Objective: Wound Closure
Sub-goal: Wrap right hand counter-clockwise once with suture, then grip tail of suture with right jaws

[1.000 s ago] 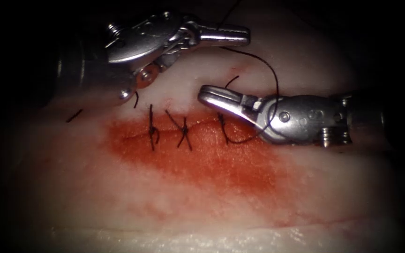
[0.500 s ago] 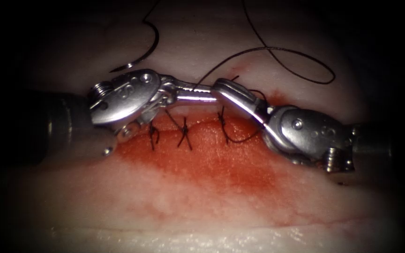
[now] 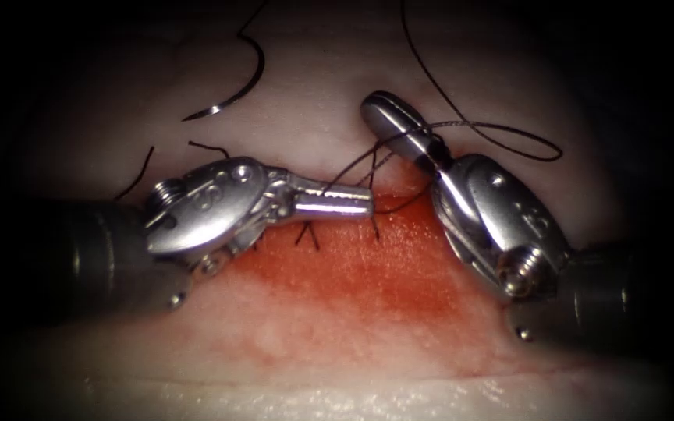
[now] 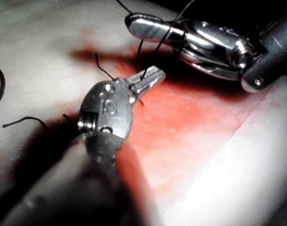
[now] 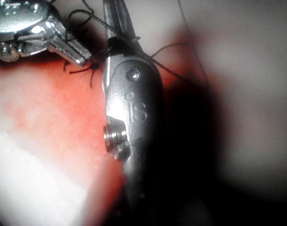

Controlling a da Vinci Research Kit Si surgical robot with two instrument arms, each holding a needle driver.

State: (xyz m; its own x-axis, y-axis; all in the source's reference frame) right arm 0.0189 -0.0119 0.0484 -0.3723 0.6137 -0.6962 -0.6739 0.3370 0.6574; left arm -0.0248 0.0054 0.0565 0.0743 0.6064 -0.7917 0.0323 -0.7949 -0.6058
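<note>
the left pincer [image 3: 364,204] is closed on the thread [image 3: 493,129] over the cut [image 3: 399,222]. the right pincer [image 3: 380,109], closed and empty, has thread looped around it. the curved needle [image 3: 239,90] lies free on the tissue [image 3: 337,312], upper left. the loop could slide off the tapered tip.

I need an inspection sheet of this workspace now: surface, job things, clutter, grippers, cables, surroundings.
Surface: tissue with a cut running left to right, red fluid around it.
Job's things: needle lies free on the tissue above the cut, not in it; thread loops over the right tool; stitches cross the cut.
Clutter: cut ends of thread on the left.
Grippers: left tool shut on the thread, at the cut; right tool shut, thread wound around it, holding nothing I can make out.
Cables: nothing seen.
Surroundings: dark, nothing seen.
</note>
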